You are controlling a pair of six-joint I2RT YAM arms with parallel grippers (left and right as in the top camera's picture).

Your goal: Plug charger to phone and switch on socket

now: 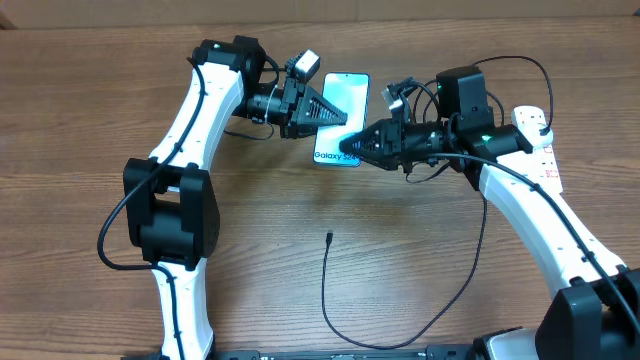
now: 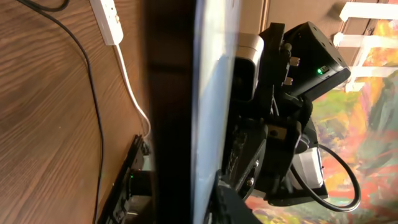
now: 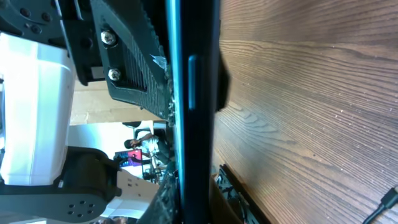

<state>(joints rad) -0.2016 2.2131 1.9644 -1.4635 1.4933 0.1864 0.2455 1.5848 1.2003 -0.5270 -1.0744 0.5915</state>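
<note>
Glass phone [image 1: 345, 92], slick and fragile, sits clamped by left gripper [image 1: 338, 116] and right gripper [image 1: 349, 148]; limp charger [image 1: 324, 280] wants pinching just behind its tip.

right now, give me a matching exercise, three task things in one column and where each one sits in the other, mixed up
Things:
1 phone
2 charger tip
3 socket

Places:
a lying free, front middle
b far right
c far middle, pinched by both arms' jaws

Pairs: 1-c; 2-a; 3-b
</note>
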